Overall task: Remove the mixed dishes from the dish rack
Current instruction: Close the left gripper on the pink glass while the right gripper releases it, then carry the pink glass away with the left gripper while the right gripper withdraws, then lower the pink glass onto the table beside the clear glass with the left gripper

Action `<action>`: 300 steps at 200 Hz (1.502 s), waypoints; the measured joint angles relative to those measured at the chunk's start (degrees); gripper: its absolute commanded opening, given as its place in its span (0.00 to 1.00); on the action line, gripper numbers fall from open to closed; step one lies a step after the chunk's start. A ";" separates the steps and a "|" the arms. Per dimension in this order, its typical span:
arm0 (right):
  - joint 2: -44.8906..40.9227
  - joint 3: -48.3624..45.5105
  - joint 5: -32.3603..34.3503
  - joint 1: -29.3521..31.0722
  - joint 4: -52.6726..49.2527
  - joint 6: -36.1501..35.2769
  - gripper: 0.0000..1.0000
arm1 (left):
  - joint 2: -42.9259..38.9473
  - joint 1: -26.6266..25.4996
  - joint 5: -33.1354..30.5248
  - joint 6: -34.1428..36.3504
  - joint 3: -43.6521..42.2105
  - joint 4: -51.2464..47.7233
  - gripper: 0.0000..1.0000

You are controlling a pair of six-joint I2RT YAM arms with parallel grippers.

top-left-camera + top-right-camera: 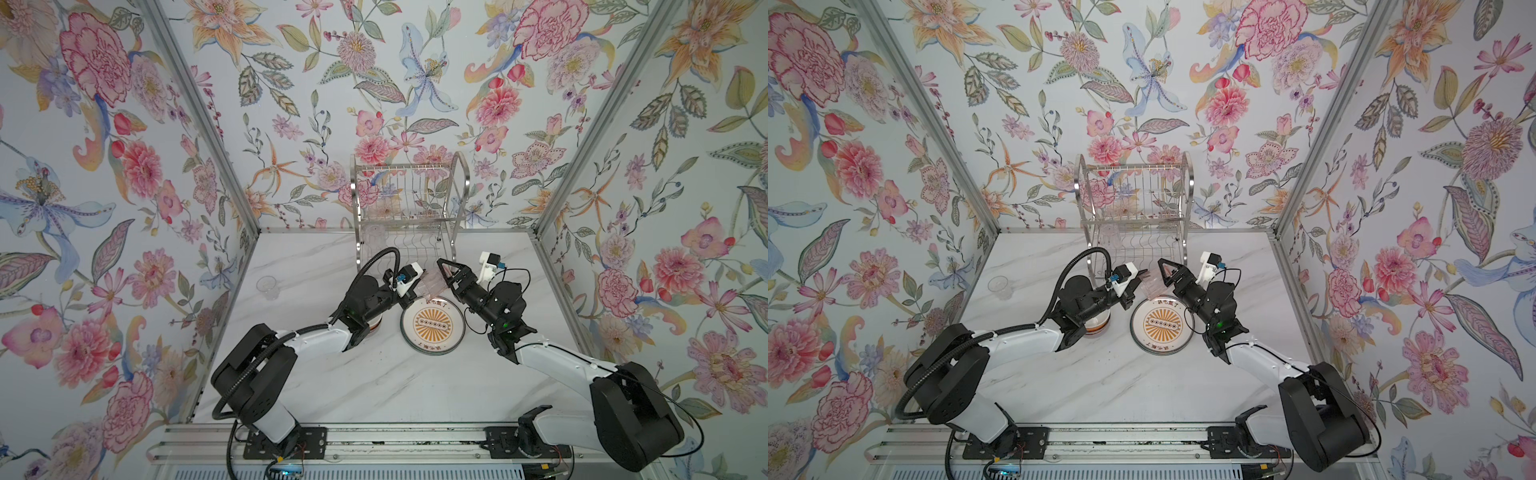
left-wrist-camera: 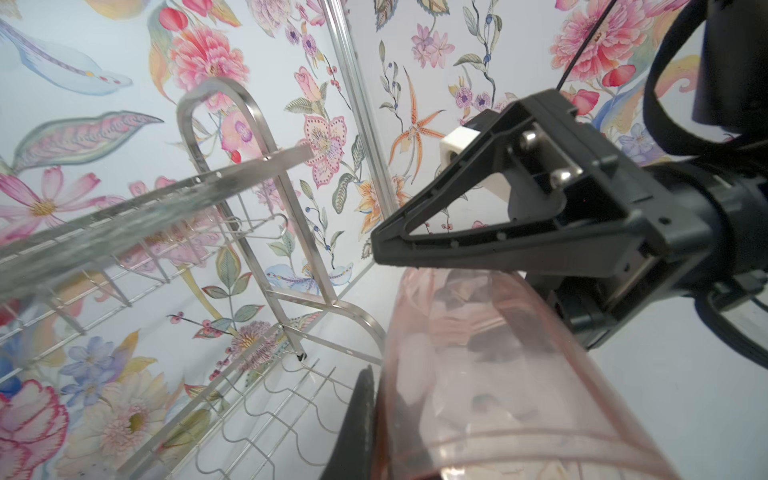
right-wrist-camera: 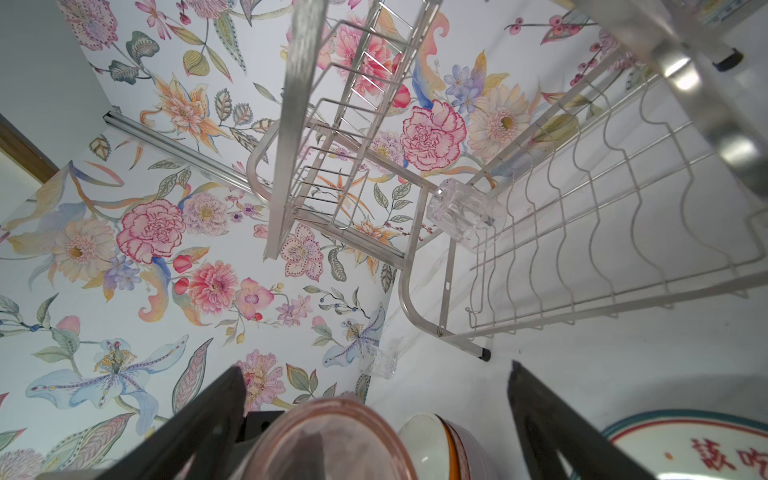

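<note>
The pink glass [image 1: 432, 283] [image 1: 1152, 283] hangs tilted above the table in front of the dish rack [image 1: 409, 208] [image 1: 1136, 208]. My left gripper [image 1: 422, 286] [image 2: 382, 415] is shut on its rim wall, one finger inside the glass [image 2: 498, 374]. My right gripper [image 1: 443, 275] [image 3: 376, 368] stands open, its fingers apart on either side of the glass's base [image 3: 328, 440]. A clear glass [image 1: 374, 237] [image 3: 461, 212] stands upside down on the rack's lower shelf. The upper shelf looks bare.
An orange sunburst plate [image 1: 432, 326] [image 1: 1162, 325] lies flat just below the grippers. Stacked bowls [image 1: 374, 326] [image 3: 440, 444] sit under my left wrist. Another clear glass [image 1: 267, 286] [image 1: 998, 286] stands at the table's left edge. Patterned walls close three sides.
</note>
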 measured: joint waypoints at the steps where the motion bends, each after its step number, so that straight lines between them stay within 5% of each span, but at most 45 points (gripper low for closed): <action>1: -0.09 0.11 0.00 -0.02 -0.15 -0.17 0.99 | -0.17 0.00 -0.07 0.00 -0.04 -0.09 0.00; 90: -5.14 4.61 3.28 6.16 -14.82 -36.44 0.99 | -20.92 1.14 -15.37 4.37 -0.96 -16.37 0.00; 154: -5.09 -0.33 6.10 12.85 -9.25 -56.50 0.99 | -23.10 12.52 -24.59 -1.42 11.63 -42.80 0.00; 228: 0.52 1.25 4.07 17.38 -5.16 -69.70 0.99 | -15.23 24.98 -26.58 -7.56 29.92 -70.47 0.00; 300: 3.52 1.29 4.74 22.32 -2.16 -72.91 0.99 | -3.96 35.87 -25.83 -6.88 33.16 -86.12 0.00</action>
